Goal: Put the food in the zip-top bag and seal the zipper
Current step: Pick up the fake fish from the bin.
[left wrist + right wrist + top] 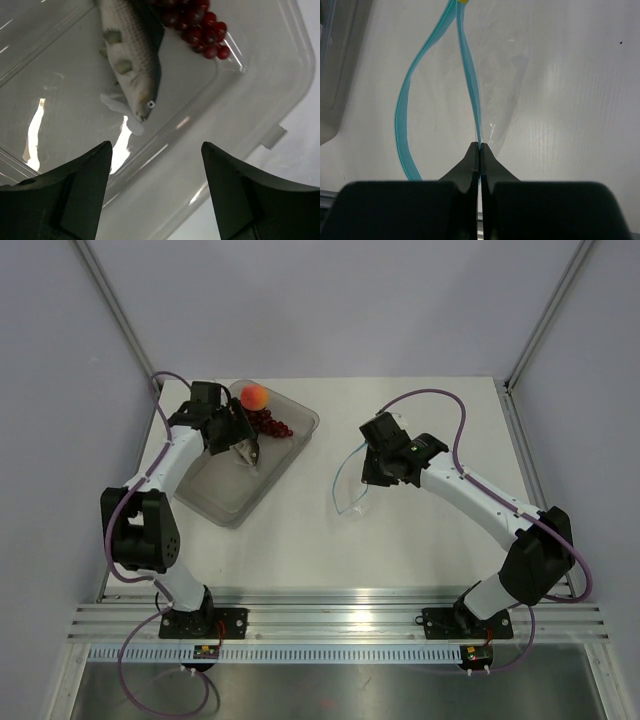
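Observation:
The orange-red peach point(254, 396) and the dark red grapes point(271, 424) lie at the far end of the grey translucent tray point(222, 492). The grapes also show in the left wrist view point(200, 30). My left gripper point(240, 440) hovers over the tray, open and empty point(156, 145). The clear zip-top bag point(350, 492) stands on the table right of the tray, its mouth open. My right gripper point(370, 478) is shut on one side of the blue-teal zipper point(470, 75), right at its fingertips point(479, 146). The other side of the zipper point(402, 120) bows away.
A silver-grey toy fish point(132, 60) lies in the tray just ahead of the left gripper, next to the grapes. The tray's rim point(272, 135) has a small tab. The white table point(420, 540) is walled at the back and both sides.

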Controlling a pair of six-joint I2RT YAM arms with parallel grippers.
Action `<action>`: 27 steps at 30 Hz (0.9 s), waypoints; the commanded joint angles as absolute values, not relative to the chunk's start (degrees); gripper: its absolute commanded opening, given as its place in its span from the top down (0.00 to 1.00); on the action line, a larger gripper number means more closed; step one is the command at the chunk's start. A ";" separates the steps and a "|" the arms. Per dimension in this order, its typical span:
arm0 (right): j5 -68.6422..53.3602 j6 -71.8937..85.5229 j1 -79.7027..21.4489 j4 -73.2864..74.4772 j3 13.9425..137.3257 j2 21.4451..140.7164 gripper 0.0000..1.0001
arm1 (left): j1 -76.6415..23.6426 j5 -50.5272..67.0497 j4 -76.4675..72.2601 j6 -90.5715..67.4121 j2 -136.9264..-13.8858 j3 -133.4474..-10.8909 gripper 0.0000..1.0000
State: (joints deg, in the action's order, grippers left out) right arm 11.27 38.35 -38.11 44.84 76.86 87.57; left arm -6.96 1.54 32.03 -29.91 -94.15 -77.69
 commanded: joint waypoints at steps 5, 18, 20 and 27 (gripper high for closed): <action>10.46 37.53 -38.67 44.30 79.10 87.63 1.00 | -4.66 3.69 32.26 -32.96 -106.51 -86.57 0.26; 10.55 37.27 -38.58 45.44 79.19 88.85 1.00 | -4.04 3.51 29.54 -34.19 -116.63 -90.97 0.38; 10.72 37.00 -38.67 45.79 79.36 89.03 1.00 | -4.04 3.43 29.44 -34.19 -117.33 -90.97 0.38; 9.76 37.35 -38.58 45.44 79.37 89.30 1.00 | -3.96 3.08 29.18 -33.22 -119.18 -91.05 0.27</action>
State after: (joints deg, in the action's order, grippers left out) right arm 10.74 37.71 -38.11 45.32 76.93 89.03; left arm -4.34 2.61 31.33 -33.45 -118.26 -88.77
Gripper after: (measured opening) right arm 0.011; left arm 0.721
